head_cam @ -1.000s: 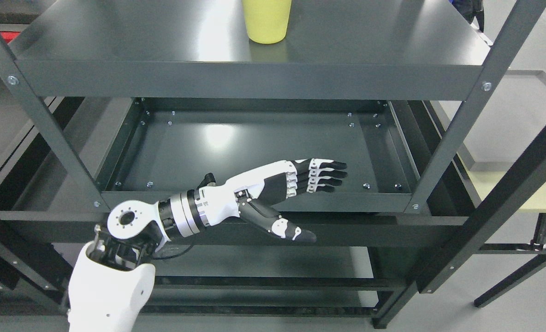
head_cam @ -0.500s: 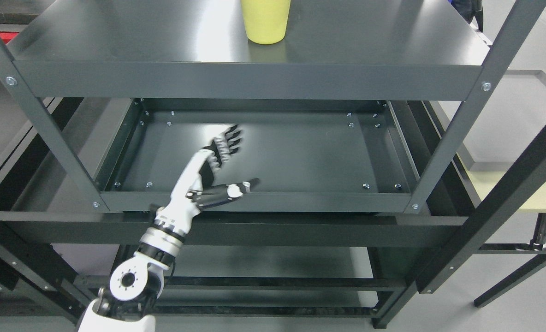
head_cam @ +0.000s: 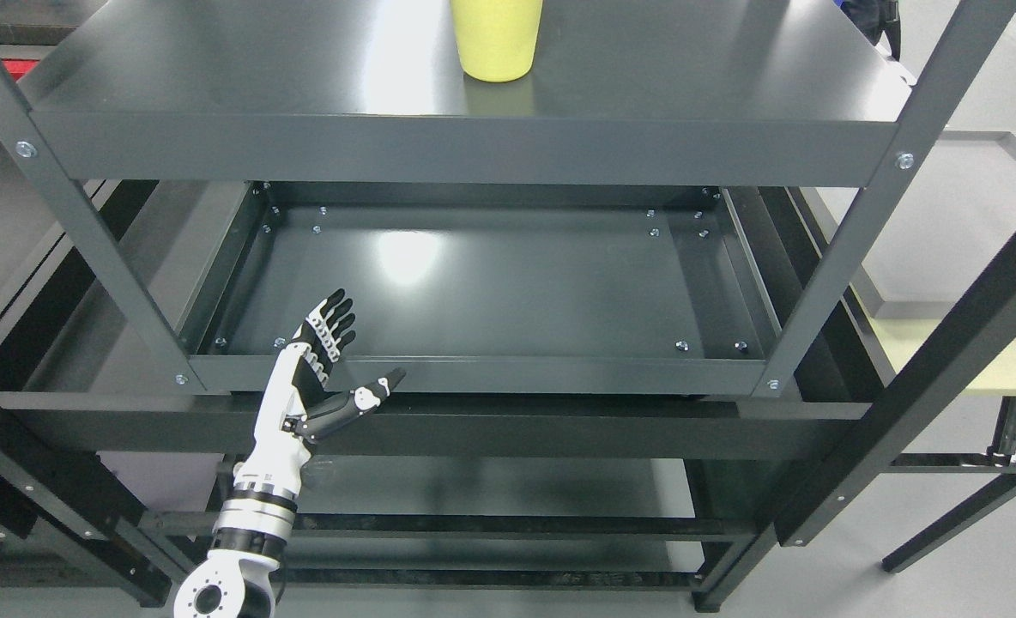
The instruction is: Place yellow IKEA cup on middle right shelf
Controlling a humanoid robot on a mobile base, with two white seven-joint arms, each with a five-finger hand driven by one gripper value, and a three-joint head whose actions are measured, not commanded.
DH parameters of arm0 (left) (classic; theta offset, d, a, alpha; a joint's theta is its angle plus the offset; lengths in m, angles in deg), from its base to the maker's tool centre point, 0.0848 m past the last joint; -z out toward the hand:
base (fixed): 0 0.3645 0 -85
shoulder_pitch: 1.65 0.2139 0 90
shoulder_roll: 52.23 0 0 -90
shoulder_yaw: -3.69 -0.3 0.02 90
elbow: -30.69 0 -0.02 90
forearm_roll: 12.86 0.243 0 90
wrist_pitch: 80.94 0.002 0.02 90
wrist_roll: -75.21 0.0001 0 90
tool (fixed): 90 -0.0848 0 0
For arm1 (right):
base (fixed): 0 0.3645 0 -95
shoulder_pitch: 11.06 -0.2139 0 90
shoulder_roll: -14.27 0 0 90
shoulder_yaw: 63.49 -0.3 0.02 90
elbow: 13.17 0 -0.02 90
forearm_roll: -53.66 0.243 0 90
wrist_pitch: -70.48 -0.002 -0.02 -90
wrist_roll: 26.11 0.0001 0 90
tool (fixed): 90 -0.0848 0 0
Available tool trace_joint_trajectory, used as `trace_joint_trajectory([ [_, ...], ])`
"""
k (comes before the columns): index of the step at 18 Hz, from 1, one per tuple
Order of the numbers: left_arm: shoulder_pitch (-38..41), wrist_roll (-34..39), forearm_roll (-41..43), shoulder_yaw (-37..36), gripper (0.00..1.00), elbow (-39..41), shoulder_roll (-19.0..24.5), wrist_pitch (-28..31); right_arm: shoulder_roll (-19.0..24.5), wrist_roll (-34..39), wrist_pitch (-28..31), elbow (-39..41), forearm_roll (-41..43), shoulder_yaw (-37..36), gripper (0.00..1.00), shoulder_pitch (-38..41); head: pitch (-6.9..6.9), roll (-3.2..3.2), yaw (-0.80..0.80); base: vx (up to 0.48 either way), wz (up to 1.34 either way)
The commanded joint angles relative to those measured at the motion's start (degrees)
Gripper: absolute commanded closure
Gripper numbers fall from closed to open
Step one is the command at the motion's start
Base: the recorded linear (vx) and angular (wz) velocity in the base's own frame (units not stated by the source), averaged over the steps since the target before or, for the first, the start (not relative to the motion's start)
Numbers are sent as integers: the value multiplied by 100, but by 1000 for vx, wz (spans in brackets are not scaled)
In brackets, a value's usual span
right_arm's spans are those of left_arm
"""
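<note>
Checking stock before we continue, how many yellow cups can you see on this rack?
1: a yellow plastic cup stands on the dark metal top shelf, near its middle, top cropped. Others may sit outside view.

No legible text, label, brand mark, number or sign appears on any surface in the head view, including the dark grey metal shelf unit (head_cam: 474, 146).
</note>
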Motion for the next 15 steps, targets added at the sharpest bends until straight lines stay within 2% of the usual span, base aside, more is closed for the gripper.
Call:
trace_joint_trajectory([
  [1,-50,9,30,597,1,227,27,2,-100,4,4,0,141,97,1,79,0,0,0,0,0],
  [15,-138,9,30,553,1,227,27,143,-100,4,4,0,141,97,1,79,0,0,0,0,0],
])
